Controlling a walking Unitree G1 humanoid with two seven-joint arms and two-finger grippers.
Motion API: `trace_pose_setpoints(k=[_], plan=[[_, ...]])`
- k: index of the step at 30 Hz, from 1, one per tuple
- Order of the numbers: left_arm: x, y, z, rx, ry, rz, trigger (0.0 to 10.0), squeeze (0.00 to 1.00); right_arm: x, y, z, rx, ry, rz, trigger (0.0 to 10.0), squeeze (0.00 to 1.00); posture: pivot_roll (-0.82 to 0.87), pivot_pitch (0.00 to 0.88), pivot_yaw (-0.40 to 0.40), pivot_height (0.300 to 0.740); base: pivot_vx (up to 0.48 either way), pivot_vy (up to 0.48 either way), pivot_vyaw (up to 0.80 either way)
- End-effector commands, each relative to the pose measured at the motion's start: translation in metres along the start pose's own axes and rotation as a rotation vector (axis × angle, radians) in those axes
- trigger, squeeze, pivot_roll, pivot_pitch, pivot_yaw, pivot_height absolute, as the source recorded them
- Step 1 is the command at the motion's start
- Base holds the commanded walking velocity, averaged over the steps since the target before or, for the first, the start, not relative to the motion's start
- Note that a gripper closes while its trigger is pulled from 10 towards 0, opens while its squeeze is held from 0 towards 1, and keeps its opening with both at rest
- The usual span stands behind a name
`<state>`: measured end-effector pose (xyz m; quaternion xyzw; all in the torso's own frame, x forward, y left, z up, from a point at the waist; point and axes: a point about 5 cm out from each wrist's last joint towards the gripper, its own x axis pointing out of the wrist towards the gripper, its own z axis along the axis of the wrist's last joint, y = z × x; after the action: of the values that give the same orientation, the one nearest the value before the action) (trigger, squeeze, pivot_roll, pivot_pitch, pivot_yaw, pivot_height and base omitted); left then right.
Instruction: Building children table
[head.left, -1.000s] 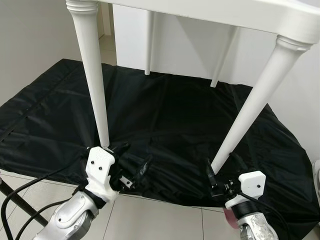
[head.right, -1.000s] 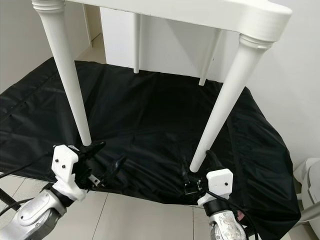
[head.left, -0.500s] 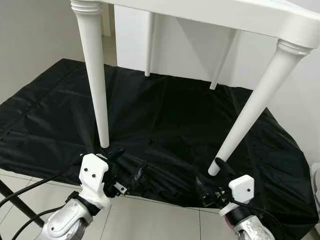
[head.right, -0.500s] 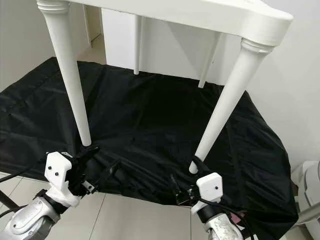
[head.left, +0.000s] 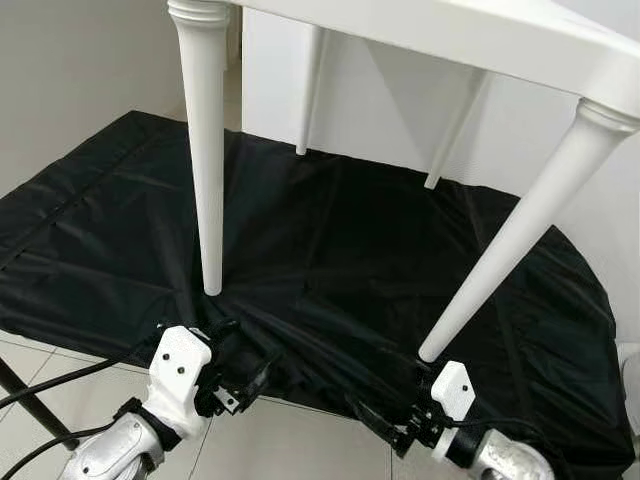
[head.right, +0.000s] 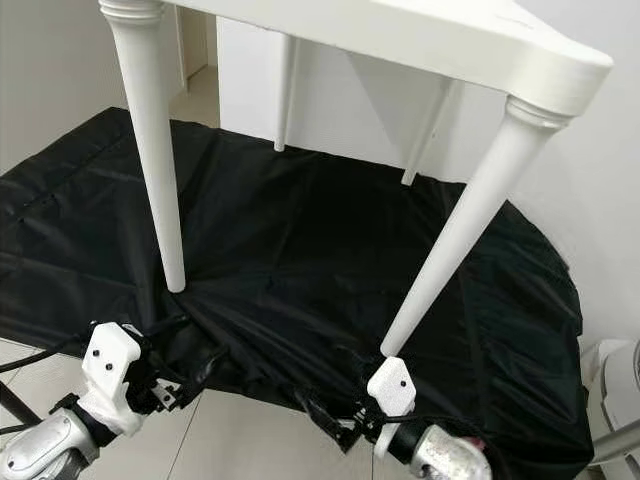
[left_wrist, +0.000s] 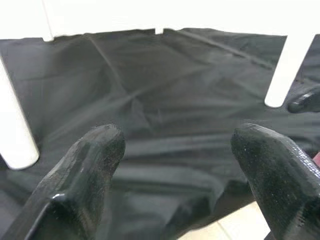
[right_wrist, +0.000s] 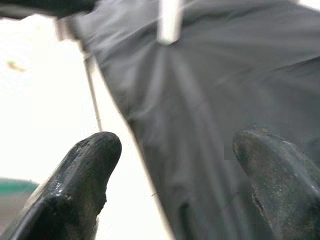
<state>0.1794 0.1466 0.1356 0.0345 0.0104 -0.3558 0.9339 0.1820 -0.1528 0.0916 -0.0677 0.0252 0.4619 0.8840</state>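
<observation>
A: Since all four legs look fitted, how much is left, L to R?

B: Starting L: left gripper (head.left: 240, 362) hangs low at the near edge of the black sheet (head.left: 330, 250), fingers (left_wrist: 90, 165) spread wide, nothing between them. It's near the front-left leg (head.left: 205, 150) but apart from it, no contact.

A: And the table itself?

B: White children's table (head.right: 400, 45) stands upright on the sheet, top up. Front-left leg's foot rests on the fabric; the two back legs (head.left: 310, 90) sit close to the wall. Front-right leg (head.left: 520, 230) slants down to the sheet.

A: R side?

B: Right gripper (head.left: 385, 432) is low, just below that leg's foot, pointing across the floor tiles (head.left: 300, 440). Fingers (right_wrist: 85, 170) wide apart, empty; view is blurred tho.

A: So, progress?

B: My read: assembly's basically done, table standing w/ legs on. What's left is prob a check that legs are tight, can't tell that from here. No loose parts visible on the sheet.
</observation>
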Motion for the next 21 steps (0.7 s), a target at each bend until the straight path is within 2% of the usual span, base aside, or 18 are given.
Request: trace_pose_setpoints(k=[1, 2, 6, 9, 13, 14, 19, 21], plan=[[-0.008, -0.024, -0.003, -0.01, 0.011, -0.503, 10.0, 0.0, -0.002, 0.0, -0.005, 0.029, 0.027, 0.05, 10.0, 0.0, 0.01, 0.0, -0.09, 0.74, 0.0, 0.0, 0.0], [-0.011, -0.024, -0.005, -0.007, 0.027, -0.527, 10.0, 0.0, -0.003, 0.0, -0.007, 0.036, 0.049, 0.093, 10.0, 0.0, 0.01, 0.0, -0.089, 0.74, 0.0, 0.0, 0.0], [-0.013, -0.024, -0.006, -0.004, 0.036, -0.54, 10.0, 0.0, -0.005, -0.001, -0.008, 0.044, 0.061, 0.123, 10.0, 0.0, 0.01, 0.0, -0.089, 0.74, 0.0, 0.0, 0.0], [-0.029, -0.025, -0.023, -0.041, 0.198, -0.669, 10.0, 0.0, -0.017, 0.001, -0.029, 0.038, 0.196, 0.261, 10.0, 0.0, 0.02, 0.0, -0.073, 0.74, 0.0, 0.0, 0.0], [-0.033, -0.025, -0.027, -0.05, 0.232, -0.693, 10.0, 0.0, -0.021, 0.002, -0.034, 0.038, 0.226, 0.29, 10.0, 0.0, 0.02, 0.0, -0.073, 0.74, 0.0, 0.0, 0.0], [-0.046, -0.026, -0.04, -0.086, 0.321, -0.736, 10.0, 0.0, -0.027, 0.005, -0.043, 0.053, 0.284, 0.331, 10.0, 0.0, 0.02, 0.0, -0.066, 0.74, 0.0, 0.0, 0.0], [-0.053, -0.024, -0.047, -0.068, 0.372, -0.753, 10.0, 0.0, -0.03, 0.006, -0.049, 0.063, 0.316, 0.351, 10.0, 0.0, 0.02, 0.0, -0.065, 0.74, 0.0, 0.0, 0.0], [-0.064, -0.022, -0.056, -0.088, 0.456, -0.767, 10.0, 0.0, -0.033, 0.005, -0.057, 0.069, 0.354, 0.367, 10.0, 0.0, 0.03, 0.0, -0.067, 0.74, 0.0, 0.0, 0.0]])
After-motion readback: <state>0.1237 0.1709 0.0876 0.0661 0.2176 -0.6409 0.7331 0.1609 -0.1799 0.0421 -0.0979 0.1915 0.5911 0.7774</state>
